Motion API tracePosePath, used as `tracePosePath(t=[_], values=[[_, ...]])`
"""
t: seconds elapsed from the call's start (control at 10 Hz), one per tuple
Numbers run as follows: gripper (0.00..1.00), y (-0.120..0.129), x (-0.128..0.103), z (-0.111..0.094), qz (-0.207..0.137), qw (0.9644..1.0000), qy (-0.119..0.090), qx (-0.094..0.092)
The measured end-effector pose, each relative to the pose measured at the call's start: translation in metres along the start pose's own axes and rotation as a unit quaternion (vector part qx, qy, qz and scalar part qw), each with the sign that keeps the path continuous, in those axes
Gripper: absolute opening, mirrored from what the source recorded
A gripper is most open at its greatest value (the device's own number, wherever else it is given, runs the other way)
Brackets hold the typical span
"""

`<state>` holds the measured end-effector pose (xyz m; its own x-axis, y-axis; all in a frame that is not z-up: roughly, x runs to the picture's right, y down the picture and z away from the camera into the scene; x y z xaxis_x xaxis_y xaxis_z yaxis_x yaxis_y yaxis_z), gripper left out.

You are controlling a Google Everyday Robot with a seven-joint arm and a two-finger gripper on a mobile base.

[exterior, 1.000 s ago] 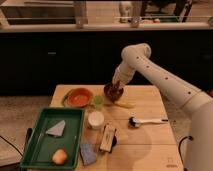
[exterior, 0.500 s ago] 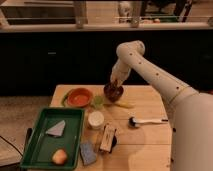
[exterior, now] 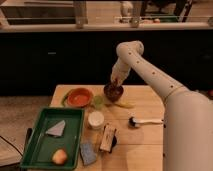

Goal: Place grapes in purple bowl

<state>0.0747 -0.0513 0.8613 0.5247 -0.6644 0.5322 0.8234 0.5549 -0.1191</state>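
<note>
The purple bowl (exterior: 113,93) stands at the back middle of the wooden table (exterior: 150,150), right of the orange bowl. My gripper (exterior: 115,83) hangs from the white arm (exterior: 150,75) and points straight down, just above the bowl's opening. Dark reddish lumps at the bowl's mouth, under the gripper, look like the grapes (exterior: 116,89). I cannot tell whether they lie in the bowl or hang from the gripper.
An orange bowl (exterior: 79,96) and a green item (exterior: 98,101) stand left of the purple bowl. A white cup (exterior: 95,119), a snack packet (exterior: 107,137), a blue sponge (exterior: 87,152) and a white-handled brush (exterior: 145,121) lie nearer. A green tray (exterior: 35,145) sits front left.
The gripper has stayed over the purple bowl and come down slightly. The arm's elbow has shifted a little to the left.
</note>
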Motion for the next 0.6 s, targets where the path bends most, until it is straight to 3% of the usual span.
tracePosePath(t=[0.2,0.6], values=[[0.08,0.000,0.008,0.005,0.005,1.0000,-0.003,0.002],[0.48,-0.001,0.018,0.013,0.013,0.9999,-0.010,-0.005]])
